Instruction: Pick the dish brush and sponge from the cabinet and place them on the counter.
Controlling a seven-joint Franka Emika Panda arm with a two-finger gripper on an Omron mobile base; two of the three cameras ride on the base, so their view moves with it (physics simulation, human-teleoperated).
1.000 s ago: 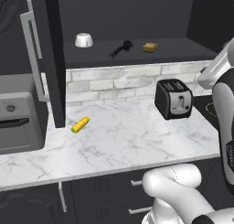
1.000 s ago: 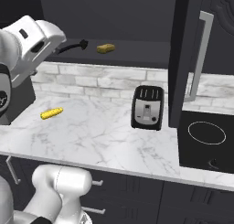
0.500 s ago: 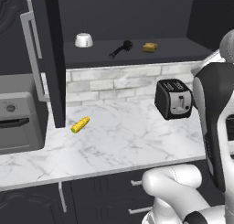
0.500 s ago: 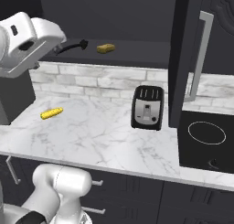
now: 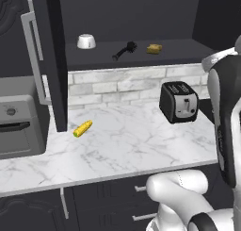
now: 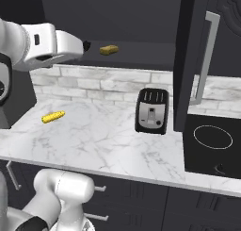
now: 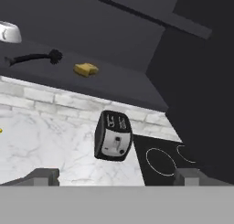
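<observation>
Arm pose. In the left base view the white arm rises along the right edge of the frame, its rounded base at the lower right. In the right base view the forearm reaches from the upper left edge toward the frame's centre, level with the cabinet shelf. In the hand view the gripper shows as two dark fingertips at the bottom left and bottom right; they stand wide apart with nothing between them.

Surface and room. Nearest lies the counter, white marble with grey veining, above dark drawers along the bottom of the frame. A yellow corn cob rests on it at left of centre; a black toaster stands at right of centre. A grey oven sits at the left edge. In the right base view a black cooktop occupies the lower right. Behind the counter runs a pale brick backsplash.

Task objects. The cabinet fills the upper part of the frame, its door swung open at upper left with a silver bar handle. On its shelf, from left to right, stand a small white bowl, the dish brush and the sponge, brush and sponge near each other but apart. In the hand view both lie at upper left, well apart from the fingertips, above and beyond the toaster.
</observation>
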